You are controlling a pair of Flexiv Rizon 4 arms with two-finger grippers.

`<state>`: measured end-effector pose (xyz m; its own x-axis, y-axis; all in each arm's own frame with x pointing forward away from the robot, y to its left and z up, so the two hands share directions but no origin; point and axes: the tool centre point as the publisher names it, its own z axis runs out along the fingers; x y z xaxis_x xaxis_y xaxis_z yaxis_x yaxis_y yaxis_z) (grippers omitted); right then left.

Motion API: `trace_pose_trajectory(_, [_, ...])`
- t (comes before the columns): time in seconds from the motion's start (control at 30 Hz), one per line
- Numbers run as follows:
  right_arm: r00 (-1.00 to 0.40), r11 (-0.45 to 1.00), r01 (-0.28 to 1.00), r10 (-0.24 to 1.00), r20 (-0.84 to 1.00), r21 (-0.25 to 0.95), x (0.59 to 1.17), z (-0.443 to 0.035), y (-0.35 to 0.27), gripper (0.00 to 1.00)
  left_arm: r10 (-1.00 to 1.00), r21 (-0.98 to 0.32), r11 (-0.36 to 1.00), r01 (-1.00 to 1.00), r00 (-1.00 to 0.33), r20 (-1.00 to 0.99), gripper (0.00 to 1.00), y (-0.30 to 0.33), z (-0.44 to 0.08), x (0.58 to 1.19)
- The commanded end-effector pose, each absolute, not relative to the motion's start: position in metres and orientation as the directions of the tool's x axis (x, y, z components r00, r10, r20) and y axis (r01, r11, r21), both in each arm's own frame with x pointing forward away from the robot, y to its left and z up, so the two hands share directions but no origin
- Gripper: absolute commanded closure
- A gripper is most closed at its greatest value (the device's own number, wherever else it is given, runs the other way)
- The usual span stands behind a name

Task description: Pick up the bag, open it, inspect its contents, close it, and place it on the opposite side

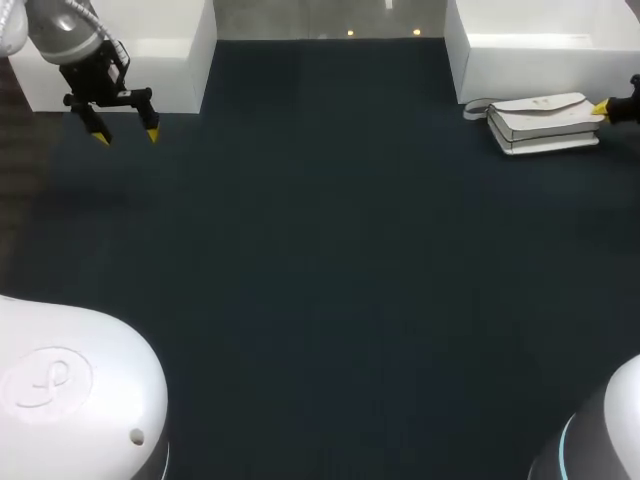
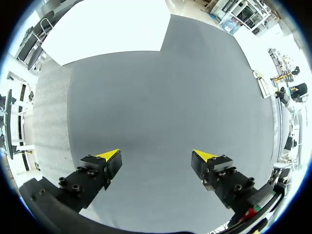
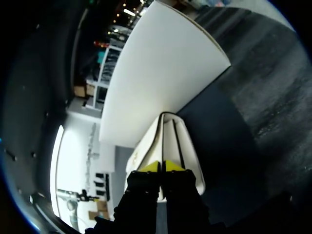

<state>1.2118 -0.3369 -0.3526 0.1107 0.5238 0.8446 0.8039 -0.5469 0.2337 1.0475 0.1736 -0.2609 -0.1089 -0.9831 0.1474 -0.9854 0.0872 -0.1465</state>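
Right wrist view first: your right gripper (image 3: pixel 161 166) has its yellow-tipped fingers (image 3: pixel 149 166) drawn narrow, the tips almost together. They sit against the near end of the cream-white flat handbag (image 3: pixel 168 141). They seem to pinch a thin ridge of that end from both sides, though you cannot see the contact itself clearly from here. A dark seam runs along the handbag, straight away from the tips. The handbag lies flat on the dark carpet-like worktop (image 3: pixel 253 97), its far end close to the tall white box (image 3: pixel 161 73).

In the head view you find the same handbag (image 1: pixel 540 120) at the far right of the worktop (image 1: pixel 320 260), just in front of that white box (image 1: pixel 540 45). A pale loop of strap (image 1: pixel 475 108) lies at its inner end. Your right gripper (image 1: pixel 602 107) comes in from the right edge and meets the outer end.

Your left gripper (image 2: pixel 157 156) has its fingers (image 2: pixel 109 155) spread wide with nothing between them, only bare worktop (image 2: pixel 161 97) ahead. In the head view it (image 1: pixel 125 133) hangs at the far left, beside a second white box (image 1: pixel 150 50), well apart from the handbag.
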Motion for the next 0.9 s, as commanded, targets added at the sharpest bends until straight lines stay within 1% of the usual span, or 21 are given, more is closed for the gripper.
trace_pose_trajectory(0.03, [0.112,-0.131,0.99,0.509,0.853,-0.052,1.221,-0.355,-0.351,1.0,-0.984,-0.148,0.086,-0.985,-0.108,0.145,0.0,0.173,-0.26,1.047])
trace_pose_trajectory(0.33, [0.116,-0.127,0.99,0.511,0.852,-0.058,1.218,-0.359,-0.354,1.0,-0.984,-0.148,0.086,-0.985,-0.108,0.145,0.0,0.173,-0.26,1.047])
trace_pose_trajectory(0.37, [0.114,-0.125,0.99,0.511,0.852,-0.058,1.217,-0.359,-0.354,0.8,-0.984,-0.148,0.086,-0.985,-0.108,0.145,0.0,0.173,-0.26,1.047])
trace_pose_trajectory(0.4, [0.114,-0.124,0.991,0.512,0.851,-0.058,1.216,-0.358,-0.353,0.51,-0.984,-0.148,0.086,-0.985,-0.108,0.145,0.0,0.173,-0.26,1.047])
trace_pose_trajectory(0.43, [0.118,-0.127,0.99,0.513,0.85,-0.061,1.216,-0.358,-0.353,0.0,-0.984,-0.148,0.086,-0.985,-0.108,0.145,0.0,0.173,-0.26,1.047])
trace_pose_trajectory(0.5, [0.125,-0.136,0.989,0.531,0.838,-0.061,1.214,-0.355,-0.354,0.0,-0.984,-0.148,0.086,-0.985,-0.108,0.145,0.0,0.173,-0.26,1.047])
trace_pose_trajectory(0.67, [0.165,-0.183,0.981,0.658,0.735,-0.057,1.206,-0.339,-0.356,0.0,-0.984,-0.148,0.086,-0.985,-0.108,0.145,0.0,0.173,-0.26,1.047])
trace_pose_trajectory(0.9, [0.155,-0.2,0.98,0.776,0.611,0.006,1.188,-0.307,-0.359,0.0,-0.984,-0.148,0.086,-0.985,-0.108,0.145,0.0,0.173,-0.26,1.047])
